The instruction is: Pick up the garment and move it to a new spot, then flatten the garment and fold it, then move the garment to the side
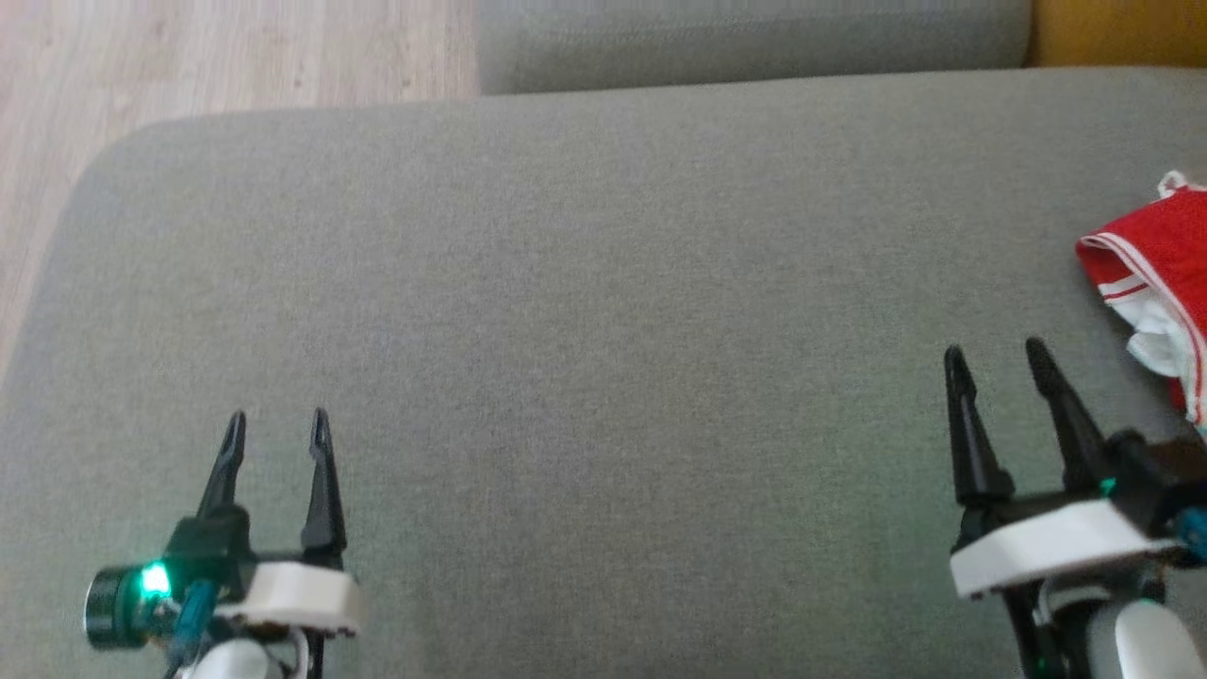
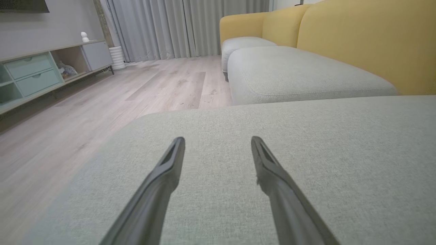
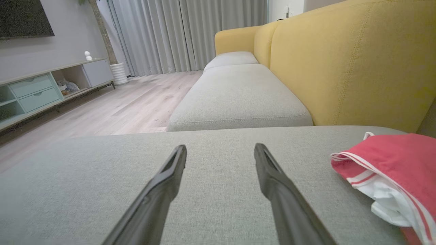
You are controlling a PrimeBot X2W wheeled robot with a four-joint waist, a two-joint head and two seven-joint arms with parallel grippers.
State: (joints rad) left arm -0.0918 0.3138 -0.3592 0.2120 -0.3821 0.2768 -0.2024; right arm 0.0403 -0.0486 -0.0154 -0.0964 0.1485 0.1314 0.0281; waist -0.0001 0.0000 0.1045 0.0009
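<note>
1. Near left: left pincer [image 1: 278,415], spread wide, nothing between its two dark fingers, tips pointing toward the far side over the grey seat cushion [image 1: 603,283].
2. Near right: right pincer [image 1: 995,347], likewise spread wide and empty, fingers leaning slightly left, also above the seat cushion.
3. Far right in the head view: garment [image 1: 1155,255], red with white stripes along the hem and white lining showing, crumpled in a heap on the seat cushion, partly cut off by the edge of the view.
4. Garment just right of the right pincer and a little farther off; clear of its fingers, untouched. Well apart from the left pincer.
5. Between the two pincers: bare grey fabric.
6. Beyond the seat cushion: a second cushion [image 3: 238,98], also grey, with a yellow backrest [image 3: 340,68] along the right.
7. To the left: pale wood floor [image 2: 102,102]; farther off, grey curtains [image 2: 170,27] and a low cabinet [image 2: 34,71] with pale green drawers by the left wall.
</note>
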